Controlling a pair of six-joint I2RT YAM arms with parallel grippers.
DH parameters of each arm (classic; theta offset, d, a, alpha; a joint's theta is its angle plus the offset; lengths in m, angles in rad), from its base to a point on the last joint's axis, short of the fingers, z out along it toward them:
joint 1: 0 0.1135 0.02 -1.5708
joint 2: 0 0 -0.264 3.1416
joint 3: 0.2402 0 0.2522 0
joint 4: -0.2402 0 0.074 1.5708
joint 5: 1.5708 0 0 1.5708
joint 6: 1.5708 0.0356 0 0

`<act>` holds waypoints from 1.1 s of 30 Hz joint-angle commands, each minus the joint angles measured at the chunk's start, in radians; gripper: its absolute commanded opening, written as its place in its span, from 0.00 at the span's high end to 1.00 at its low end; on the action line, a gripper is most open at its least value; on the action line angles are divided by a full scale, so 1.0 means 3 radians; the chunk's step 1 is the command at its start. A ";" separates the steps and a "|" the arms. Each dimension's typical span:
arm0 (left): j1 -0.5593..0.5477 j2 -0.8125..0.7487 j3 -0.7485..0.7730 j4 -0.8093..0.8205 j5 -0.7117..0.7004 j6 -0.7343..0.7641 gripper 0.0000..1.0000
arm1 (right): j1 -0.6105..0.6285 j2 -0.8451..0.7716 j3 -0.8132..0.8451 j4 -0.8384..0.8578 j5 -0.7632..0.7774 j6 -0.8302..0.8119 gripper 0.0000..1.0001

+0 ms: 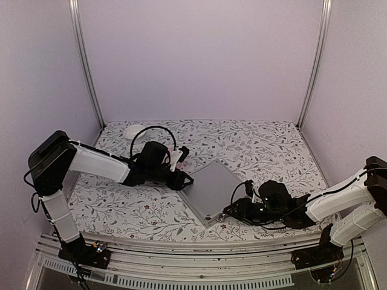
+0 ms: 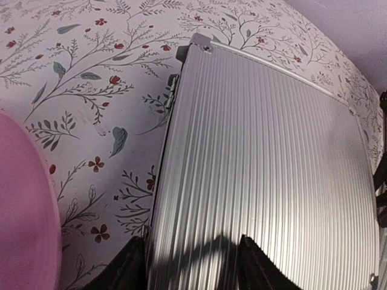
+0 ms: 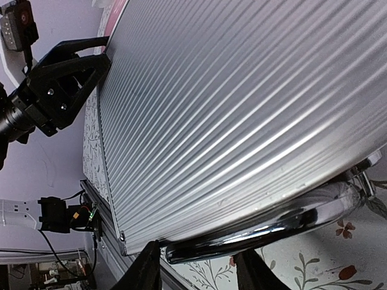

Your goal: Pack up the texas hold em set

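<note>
The silver ribbed metal case (image 1: 210,189) lies shut and flat in the middle of the table. No chips, card decks or black marker show. My left gripper (image 1: 181,175) is at the case's left edge. In the left wrist view (image 2: 190,269) its jaws are open, one finger over the lid (image 2: 260,151) and one just off the edge. My right gripper (image 1: 228,211) is at the case's near corner. In the right wrist view (image 3: 199,272) its jaws are open around the end of the chrome handle (image 3: 272,220) on the case's (image 3: 230,103) edge.
A pink plate (image 2: 24,211) lies just left of the case, under the left arm. A small white bowl (image 1: 133,130) sits at the back left. The table's front rail (image 1: 199,244) runs close to the case's near corner. The left gripper also shows in the right wrist view (image 3: 66,78).
</note>
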 commanded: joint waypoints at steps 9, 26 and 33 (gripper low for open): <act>-0.0274 0.0085 -0.0155 -0.0464 0.0384 -0.0132 0.49 | -0.0023 -0.0171 0.0148 0.0239 0.0219 -0.0152 0.65; -0.0275 0.0070 -0.0160 -0.0492 0.0360 -0.0138 0.49 | -0.0056 -0.0046 0.0421 0.0130 0.0095 -0.0379 0.70; -0.0270 0.0082 -0.0150 -0.0502 0.0369 -0.0141 0.49 | -0.0061 -0.0077 0.0495 0.0035 0.0098 -0.0434 0.70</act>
